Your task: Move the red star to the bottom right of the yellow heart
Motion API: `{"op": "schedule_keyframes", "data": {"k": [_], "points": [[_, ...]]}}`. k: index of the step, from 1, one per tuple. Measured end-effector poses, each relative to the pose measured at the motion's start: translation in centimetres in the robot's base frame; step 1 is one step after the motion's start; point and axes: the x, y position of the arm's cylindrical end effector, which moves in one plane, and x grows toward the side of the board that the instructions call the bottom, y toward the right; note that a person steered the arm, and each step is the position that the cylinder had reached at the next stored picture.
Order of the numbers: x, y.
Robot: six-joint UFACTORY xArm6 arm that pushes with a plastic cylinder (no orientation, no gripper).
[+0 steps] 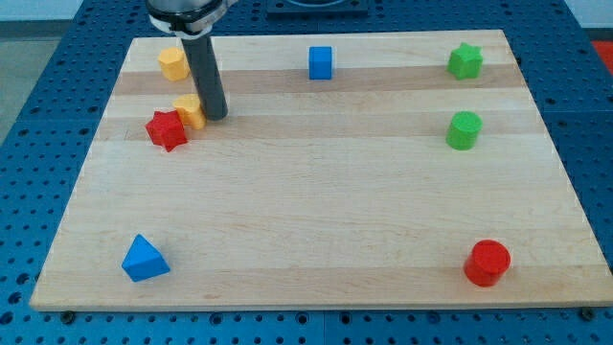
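The red star (166, 129) lies on the wooden board (316, 182) at the view's upper left. A yellow block (190, 110), which looks like the heart, touches the star's upper right side. My tip (215, 116) stands just right of this yellow block, touching or nearly touching it, and up and right of the star. The dark rod rises from there to the view's top.
A second yellow block (172, 62) sits near the top left edge. A blue cube (321, 62) is at top centre. A green star (465, 61) and a green cylinder (464, 129) are at right. A red cylinder (488, 263) is bottom right, a blue triangle (145, 259) bottom left.
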Motion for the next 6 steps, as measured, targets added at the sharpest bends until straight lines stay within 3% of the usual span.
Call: {"op": "schedule_keyframes", "data": {"k": [3,5,6], "points": [[0.0,-3.9],[5.3,-0.4],[11.0,-4.3]]}}
